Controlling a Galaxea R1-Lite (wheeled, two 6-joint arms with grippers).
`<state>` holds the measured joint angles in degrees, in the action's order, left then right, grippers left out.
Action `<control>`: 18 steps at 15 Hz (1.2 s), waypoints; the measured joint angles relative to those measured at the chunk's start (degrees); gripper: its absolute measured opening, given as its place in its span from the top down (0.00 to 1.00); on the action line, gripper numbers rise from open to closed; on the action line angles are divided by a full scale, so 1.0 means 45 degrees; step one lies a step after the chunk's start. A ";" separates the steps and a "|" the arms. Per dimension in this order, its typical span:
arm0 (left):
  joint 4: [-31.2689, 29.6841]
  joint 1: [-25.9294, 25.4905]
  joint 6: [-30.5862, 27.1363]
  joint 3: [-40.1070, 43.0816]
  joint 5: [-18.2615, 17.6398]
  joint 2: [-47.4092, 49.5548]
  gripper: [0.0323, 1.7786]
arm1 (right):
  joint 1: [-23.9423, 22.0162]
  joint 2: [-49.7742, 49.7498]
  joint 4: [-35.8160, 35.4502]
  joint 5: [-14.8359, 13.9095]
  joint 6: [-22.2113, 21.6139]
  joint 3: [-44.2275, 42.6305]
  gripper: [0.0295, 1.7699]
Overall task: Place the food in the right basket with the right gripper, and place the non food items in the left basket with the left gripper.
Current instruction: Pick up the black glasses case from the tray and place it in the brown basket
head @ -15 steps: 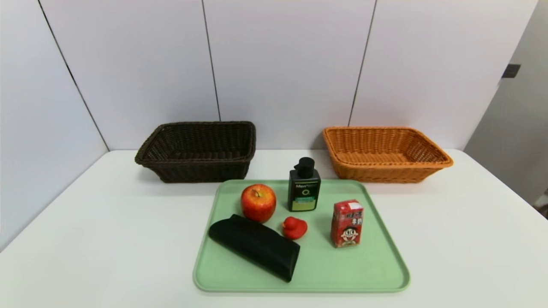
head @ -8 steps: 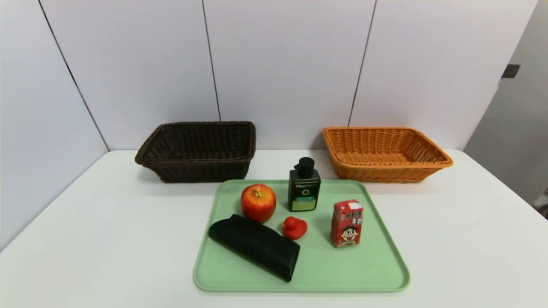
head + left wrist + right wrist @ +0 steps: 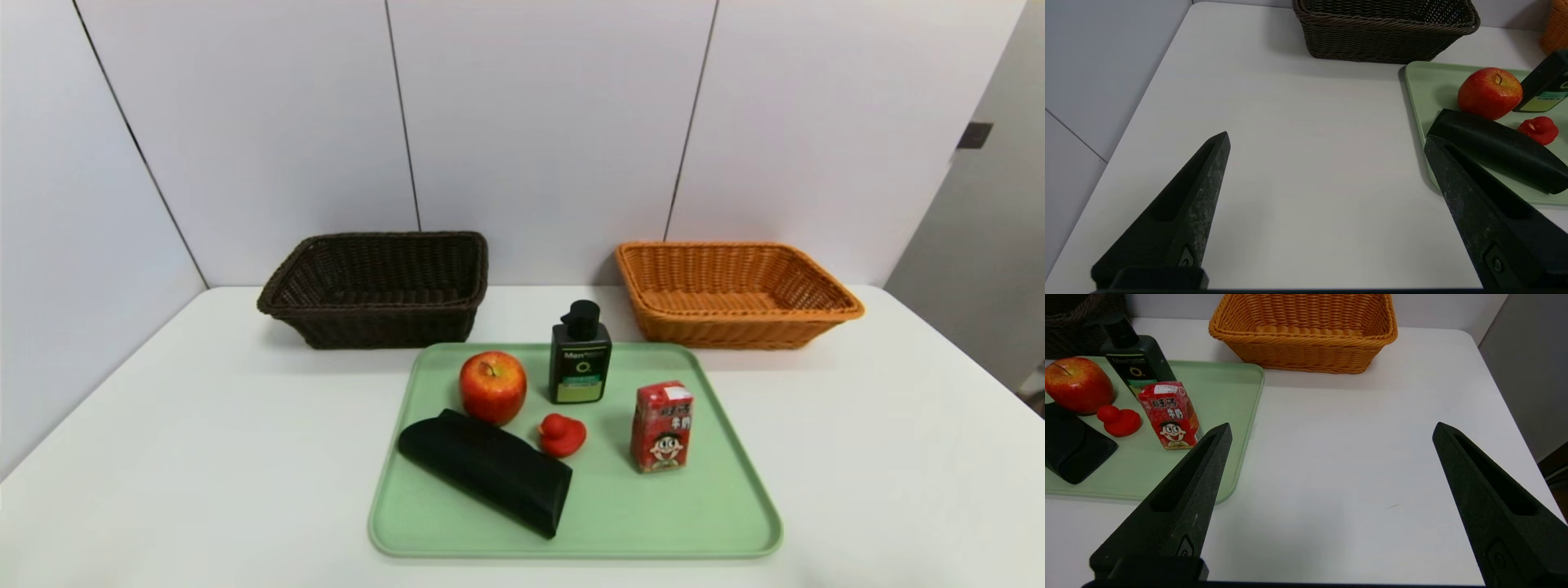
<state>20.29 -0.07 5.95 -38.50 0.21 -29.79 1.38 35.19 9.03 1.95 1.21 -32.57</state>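
On the green tray (image 3: pixel 702 523) lie a red apple (image 3: pixel 492 387), a red drink carton (image 3: pixel 661 425), a dark pump bottle (image 3: pixel 580 359), a small red duck (image 3: pixel 562 434) and a long black pouch (image 3: pixel 486 469). The dark brown left basket (image 3: pixel 377 287) and the orange right basket (image 3: pixel 732 292) stand behind the tray, both with nothing in them. My left gripper (image 3: pixel 1327 136) hovers open over bare table left of the tray, holding nothing. Over bare table right of the tray, my right gripper (image 3: pixel 1331 428) is open too. Neither arm shows in the head view.
The white table (image 3: pixel 163 457) has free room on both sides of the tray. White wall panels (image 3: pixel 539 122) close the back and the left side. The table's right edge (image 3: pixel 1506 371) drops off beside a grey surface.
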 joint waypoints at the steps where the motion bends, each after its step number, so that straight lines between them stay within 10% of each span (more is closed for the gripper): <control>1: 0.0005 0.0000 0.0035 -0.0374 -0.0016 -0.0680 0.05 | 0.0000 0.0666 0.0079 0.0011 0.0014 -0.0385 0.04; 11: 0.0501 0.0076 0.0171 -0.3958 -0.1265 -0.6859 0.05 | -0.0068 0.4692 0.2384 0.0073 0.0433 -0.4166 0.04; 18: 0.1298 0.2601 0.1783 -0.5166 -0.1281 -0.8783 0.05 | 0.1463 0.7474 0.1861 0.1666 0.0423 -0.6187 0.04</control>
<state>26.12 11.63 13.97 -61.75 -5.56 -69.32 7.96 68.83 17.41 9.45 3.11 -60.42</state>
